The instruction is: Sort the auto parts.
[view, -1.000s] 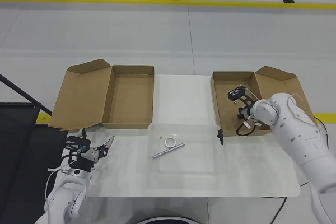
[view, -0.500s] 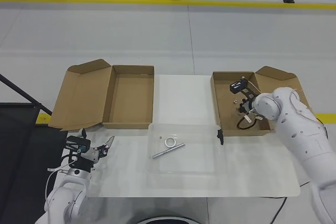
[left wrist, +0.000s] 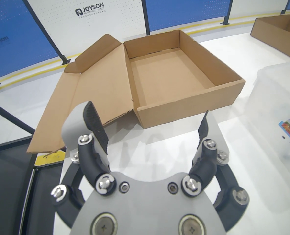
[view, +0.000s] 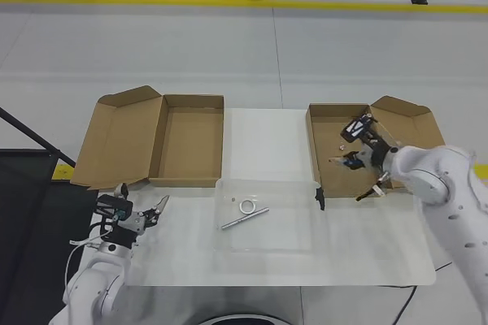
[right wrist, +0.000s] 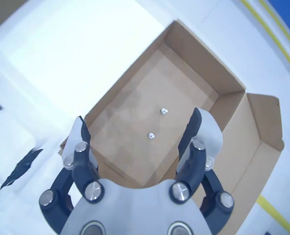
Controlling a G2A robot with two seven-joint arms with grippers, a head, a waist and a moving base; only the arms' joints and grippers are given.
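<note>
**Both claws open; small parts lie in the right box and the tray**

I look down on the white bench (view: pixel 268 138). My left claw (view: pixel 156 210) hangs by the bench's left edge, close to the near left corner. Its two fingers are spread wide and hold nothing.

My right claw (right wrist: pixel 139 121) hangs over the near half of the right box (view: pixel 329 122). Its fingers are wide apart too, with nothing between them.

The right box sits at the far right corner of the bench, with its lid flap folded out to the right. Two tiny silver parts lie on its brown floor, near each other but not touching. I call them the first bolt (right wrist: pixel 163 110) and the second bolt (right wrist: pixel 150 135).

The left box (view: pixel 191 142) sits at the far left corner of the bench. Its lid flap lies open past the left edge.

A clear tray (view: pixel 264 244) sits in the middle of the bench, close to the near edge, between the two claws. In its far left part lie a small ring (view: pixel 246 206) and a thin silver rod (view: pixel 244 218), just beside each other.

A little black part (view: pixel 320 197) sits at the tray's right rim. I cannot tell if it is inside the tray or just outside it.
</note>
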